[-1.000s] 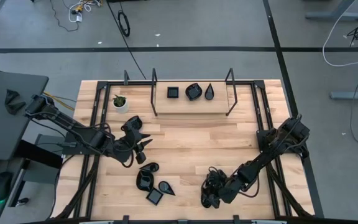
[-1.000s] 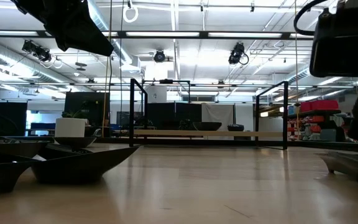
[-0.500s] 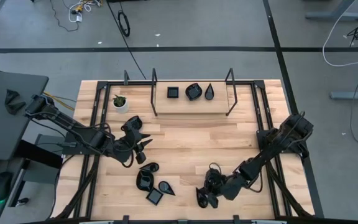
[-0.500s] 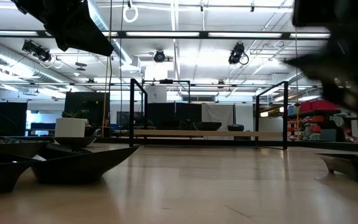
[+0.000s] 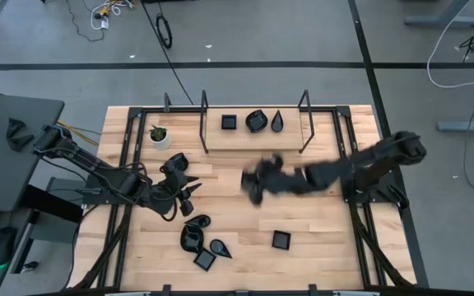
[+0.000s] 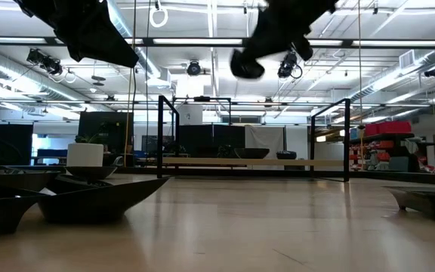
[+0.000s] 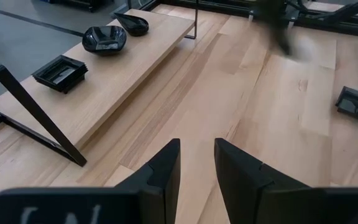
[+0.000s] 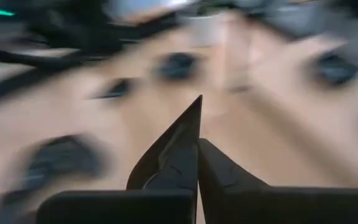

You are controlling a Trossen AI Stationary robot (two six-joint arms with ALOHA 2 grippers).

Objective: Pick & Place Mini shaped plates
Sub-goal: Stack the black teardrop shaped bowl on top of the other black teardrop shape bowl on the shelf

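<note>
R tool (image 5: 256, 182) swings from near worktop (image 5: 319, 222) edge to mid-worktop, lifted, jaws pinched shut, empty. Square plate (image 5: 281, 240) left flat near front edge, so grab missed or dropped. L tool (image 7: 196, 163) part open, empty, idle by plate cluster (image 5: 202, 242). Three plates on shelf (image 5: 253, 136).

Pale wood table (image 5: 237, 205) with smooth plank grain and slight sheen, light wood shelf board (image 7: 104, 81) on thin matt black metal legs, glossy black mini shaped plates (image 7: 104, 38), matt dark plastic-looking left gripper (image 7: 196, 171), smooth white pot (image 5: 160, 138)
</note>
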